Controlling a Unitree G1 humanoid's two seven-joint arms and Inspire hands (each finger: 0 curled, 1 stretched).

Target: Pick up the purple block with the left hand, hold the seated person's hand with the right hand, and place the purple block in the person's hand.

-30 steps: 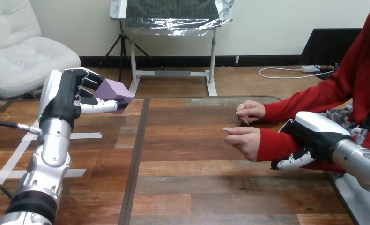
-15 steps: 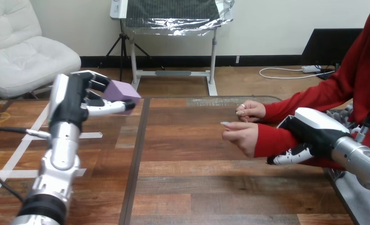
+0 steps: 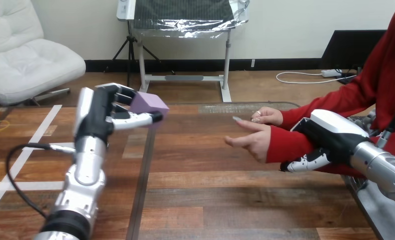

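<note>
The left robot hand (image 3: 103, 112), pinching the purple block (image 3: 151, 104), has swung nearer the person's hand (image 3: 250, 140), whose forearm (image 3: 285, 145) the right robot hand (image 3: 330, 135) clasps, so handover nears.

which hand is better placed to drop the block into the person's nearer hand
Left. The left hand grips the purple block, raised toward the person's nearer hand; the right hand is curled round the person's forearm.
</note>
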